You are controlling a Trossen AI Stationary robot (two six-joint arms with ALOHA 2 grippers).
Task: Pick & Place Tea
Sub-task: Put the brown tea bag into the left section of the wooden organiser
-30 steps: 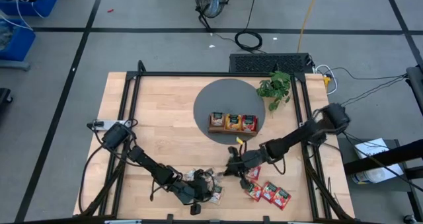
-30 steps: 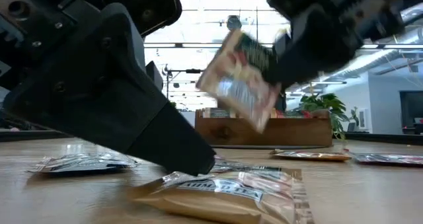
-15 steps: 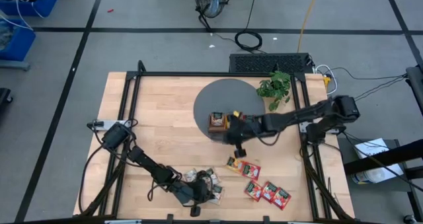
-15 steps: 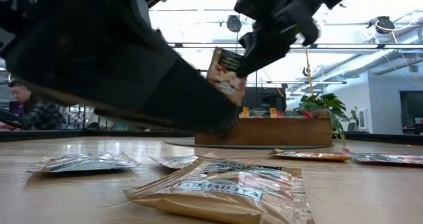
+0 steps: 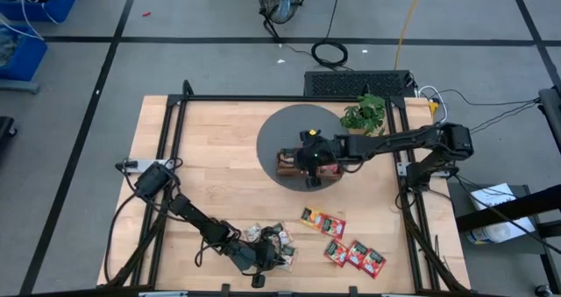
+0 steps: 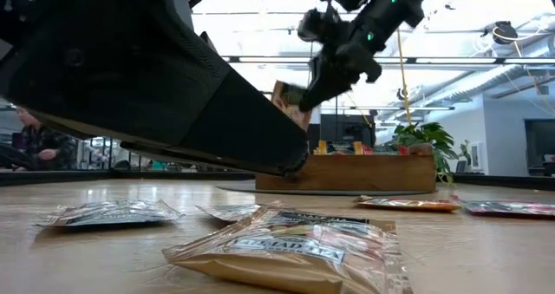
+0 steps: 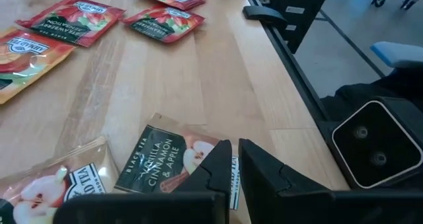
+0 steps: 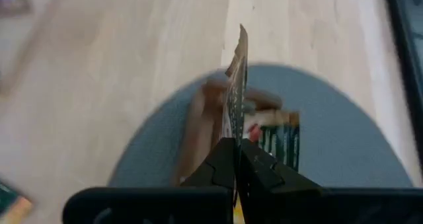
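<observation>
Carrying one tea sachet [image 8: 236, 85] edge-on in right pincer [image 5: 308, 157], pressed shut on it, above the wooden tray [image 5: 282, 168] on the grey round mat [image 5: 276, 130] toward the worktop's far edge. Not yet released; judged mid-placement, drop into a compartment next. Which compartment cannot be told from here.

Tray already showing sachets standing in it, so part of the job looks done.

Left to move: red and orange sachets [image 5: 352, 251] spread near the worktop's near right corner, plus a small heap [image 5: 267, 238] at the near edge, middle. Roughly halfway at best, as a guess.

Left pincer [image 7: 234, 164] down low at that near-edge heap, fingers almost together with a thin gap, tips at the edge of a vanilla cinnamon apple sachet [image 7: 165, 161]. Grip on it not confirmable.

Potted plant [image 5: 365, 117] just beside the mat, its near side under the right arm.
</observation>
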